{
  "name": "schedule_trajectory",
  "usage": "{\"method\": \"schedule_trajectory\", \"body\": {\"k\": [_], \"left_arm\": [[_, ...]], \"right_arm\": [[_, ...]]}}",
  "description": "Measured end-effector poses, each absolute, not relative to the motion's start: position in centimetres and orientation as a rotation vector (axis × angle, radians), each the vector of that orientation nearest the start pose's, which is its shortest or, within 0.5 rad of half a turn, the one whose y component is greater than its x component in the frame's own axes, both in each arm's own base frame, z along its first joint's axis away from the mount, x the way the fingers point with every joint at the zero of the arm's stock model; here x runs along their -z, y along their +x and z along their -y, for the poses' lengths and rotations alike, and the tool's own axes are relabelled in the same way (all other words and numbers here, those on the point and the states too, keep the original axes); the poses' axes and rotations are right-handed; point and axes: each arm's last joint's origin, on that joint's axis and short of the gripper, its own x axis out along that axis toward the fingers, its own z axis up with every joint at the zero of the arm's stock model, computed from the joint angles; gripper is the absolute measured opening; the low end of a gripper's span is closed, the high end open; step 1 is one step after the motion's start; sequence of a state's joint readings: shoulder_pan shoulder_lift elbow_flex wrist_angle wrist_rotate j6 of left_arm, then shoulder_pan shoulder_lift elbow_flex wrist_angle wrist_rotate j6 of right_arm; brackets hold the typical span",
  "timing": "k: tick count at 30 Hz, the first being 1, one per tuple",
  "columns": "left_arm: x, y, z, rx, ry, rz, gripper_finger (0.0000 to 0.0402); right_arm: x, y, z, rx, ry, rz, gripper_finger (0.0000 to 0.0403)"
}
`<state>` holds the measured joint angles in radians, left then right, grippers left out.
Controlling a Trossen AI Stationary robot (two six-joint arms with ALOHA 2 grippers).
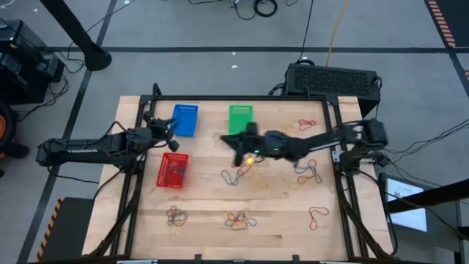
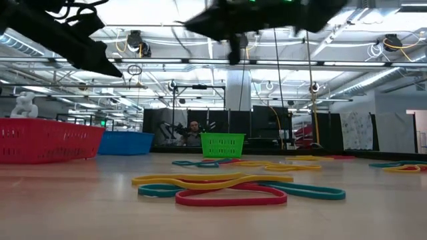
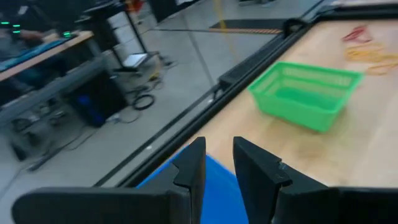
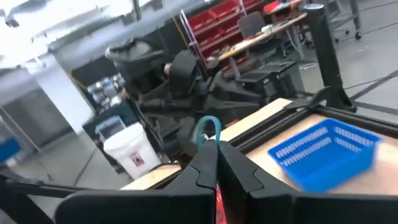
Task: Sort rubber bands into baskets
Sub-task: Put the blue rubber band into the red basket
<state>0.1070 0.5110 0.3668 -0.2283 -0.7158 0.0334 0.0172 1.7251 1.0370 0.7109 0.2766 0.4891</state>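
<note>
Overhead, right pincer (image 4: 216, 163) hangs mid-table, closed on a teal rubber band (image 4: 208, 129).

Grey floor (image 1: 220, 29), ceiling pipes (image 2: 200, 63), red shelving (image 4: 217, 22)

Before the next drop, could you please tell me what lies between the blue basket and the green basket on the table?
In the high view, the stretch between the blue basket and the green basket is bare wooden table; no rubber bands lie there.
</note>
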Motion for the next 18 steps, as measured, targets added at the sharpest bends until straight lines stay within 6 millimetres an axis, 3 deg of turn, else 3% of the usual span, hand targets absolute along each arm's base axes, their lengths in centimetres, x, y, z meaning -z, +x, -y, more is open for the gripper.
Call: {"method": "schedule_trajectory", "body": {"k": [9,13,18], "left_arm": [[-22.1,11.7,-3.5,-0.949,0.165,-0.408,0.009],[-22.2,11.6,-3.6,-0.982,0.17,-0.408,0.009],[-22.2,11.4,-3.9,-1.072,0.157,-0.399,0.009]], "right_arm": [[-24.6,49.5,-1.0,0.128,0.399,-0.038,0.0],[-23.5,52.8,-1.3,0.064,0.399,-0.055,0.0],[-21.1,55.4,-1.5,0.058,0.397,-0.079,0.0]]}}
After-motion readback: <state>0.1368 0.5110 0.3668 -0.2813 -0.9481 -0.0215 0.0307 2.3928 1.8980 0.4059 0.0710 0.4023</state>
